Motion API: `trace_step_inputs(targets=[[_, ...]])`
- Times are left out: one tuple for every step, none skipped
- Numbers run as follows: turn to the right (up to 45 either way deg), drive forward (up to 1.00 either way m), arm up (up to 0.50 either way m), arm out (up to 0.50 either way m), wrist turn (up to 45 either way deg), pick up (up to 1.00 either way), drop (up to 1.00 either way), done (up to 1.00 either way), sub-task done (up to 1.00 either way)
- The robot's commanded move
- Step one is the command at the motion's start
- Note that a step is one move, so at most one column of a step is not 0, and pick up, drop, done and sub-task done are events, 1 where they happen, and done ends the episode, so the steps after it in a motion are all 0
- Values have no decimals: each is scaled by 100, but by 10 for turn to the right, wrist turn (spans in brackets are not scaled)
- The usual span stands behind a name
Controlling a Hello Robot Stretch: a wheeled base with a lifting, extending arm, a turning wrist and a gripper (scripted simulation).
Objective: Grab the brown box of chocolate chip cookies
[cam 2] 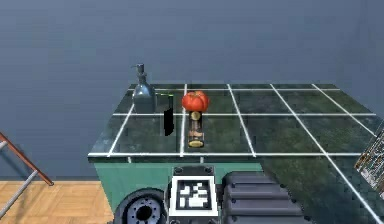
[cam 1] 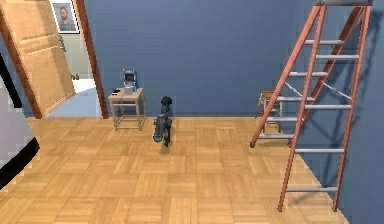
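Well, we stand alongside a dark green tiled countertop with pale grout lines (cam 2: pixel 300 125). Toward its far left stands a grey-blue glass bottle with a narrow neck (cam 2: pixel 142 90); just right of it and nearer is a slim dark upright thing (cam 2: pixel 168 118), then a red round thing like a tomato (cam 2: pixel 194 100), and just near of that a small tan-brown upright thing (cam 2: pixel 196 135). We cannot tell whether this is the brown box of chocolate chip cookies. At the near edge our dark ribbed arm (cam 2: pixel 255 200) shows beside a white square marker with black marks (cam 2: pixel 195 195), and left of that a dark round wheel; the gripper is not clearly seen, so we cannot tell how its fingers are set or whether it holds anything. Ahead, a wooden parquet floor (cam 1: pixel 150 180) runs to a blue wall (cam 1: pixel 200 50). On the left stands an open wooden door (cam 1: pixel 40 60); by the far wall a small side table (cam 1: pixel 127 105) carries a small grey gadget (cam 1: pixel 127 78), and a small dark figure (cam 1: pixel 164 125) stands on the floor just right of it. A red-brown stepladder with grey rungs (cam 1: pixel 315 100) rises on the right, a small wooden stool (cam 1: pixel 268 100) behind it.
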Motion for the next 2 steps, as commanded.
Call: trace_step_inputs(targets=[[0, 0, 0, 26, 0, 0, 0, 0, 0], [0, 0, 0, 0, 450, 0, 0, 0, 0]])
